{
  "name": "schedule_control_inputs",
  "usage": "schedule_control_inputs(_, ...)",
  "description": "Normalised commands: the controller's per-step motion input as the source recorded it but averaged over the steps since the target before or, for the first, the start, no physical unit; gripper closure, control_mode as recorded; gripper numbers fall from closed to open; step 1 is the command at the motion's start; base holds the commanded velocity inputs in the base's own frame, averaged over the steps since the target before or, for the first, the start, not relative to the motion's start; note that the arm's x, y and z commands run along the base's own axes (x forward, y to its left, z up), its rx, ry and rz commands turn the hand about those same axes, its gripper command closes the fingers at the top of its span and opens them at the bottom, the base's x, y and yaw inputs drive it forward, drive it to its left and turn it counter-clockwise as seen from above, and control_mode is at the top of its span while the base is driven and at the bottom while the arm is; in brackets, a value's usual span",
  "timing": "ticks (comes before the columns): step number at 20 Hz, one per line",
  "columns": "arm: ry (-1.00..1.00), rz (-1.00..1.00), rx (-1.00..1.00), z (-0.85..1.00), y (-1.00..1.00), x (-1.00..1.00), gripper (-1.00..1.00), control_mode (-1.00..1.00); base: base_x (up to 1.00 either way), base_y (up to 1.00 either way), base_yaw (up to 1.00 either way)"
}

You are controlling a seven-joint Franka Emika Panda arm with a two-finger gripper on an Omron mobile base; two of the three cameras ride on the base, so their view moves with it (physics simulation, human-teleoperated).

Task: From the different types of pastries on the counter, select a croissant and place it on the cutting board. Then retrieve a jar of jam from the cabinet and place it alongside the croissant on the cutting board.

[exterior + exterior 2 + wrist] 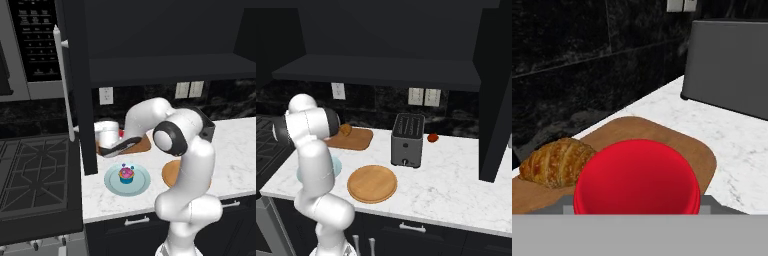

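**Dark cabinet, bright counter, sharp pictures**

The pictures look made by a computer, so nothing is blurry. The cabinet (381, 45) and the back wall (567, 65) are very dark, nearly black, and hard to see into. The white counter (456, 175) is the brightest part. Light seems to come from above. Shadows are soft and faint. The red jar (637, 180) sits very close to the hand camera and looks flat, with no shine.

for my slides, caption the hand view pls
Red jar of jam over the cutting board, croissant beside it.
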Motion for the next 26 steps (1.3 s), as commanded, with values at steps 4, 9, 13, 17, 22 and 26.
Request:
schedule_control_inputs(4, 0.00, -0.03, 0.00, -0.30, 0.07, 0.04, 1.00, -1.00, 0.00, 0.00, 0.00)
schedule_control_inputs(9, 0.00, -0.03, 0.00, -0.20, 0.03, 0.19, 1.00, -1.00, 0.00, 0.00, 0.00)
schedule_control_inputs(13, 0.00, -0.02, 0.00, -0.18, 0.00, 0.26, 1.00, -1.00, 0.00, 0.00, 0.00)
schedule_control_inputs(17, 0.00, -0.02, 0.00, -0.19, 0.00, 0.32, 1.00, -1.00, 0.00, 0.00, 0.00)
schedule_control_inputs(22, 0.00, -0.02, 0.00, -0.21, 0.00, 0.31, 1.00, -1.00, 0.00, 0.00, 0.00)
schedule_control_inputs(26, 0.00, -0.02, 0.00, -0.29, 0.06, 0.35, 1.00, -1.00, 0.00, 0.00, 0.00)
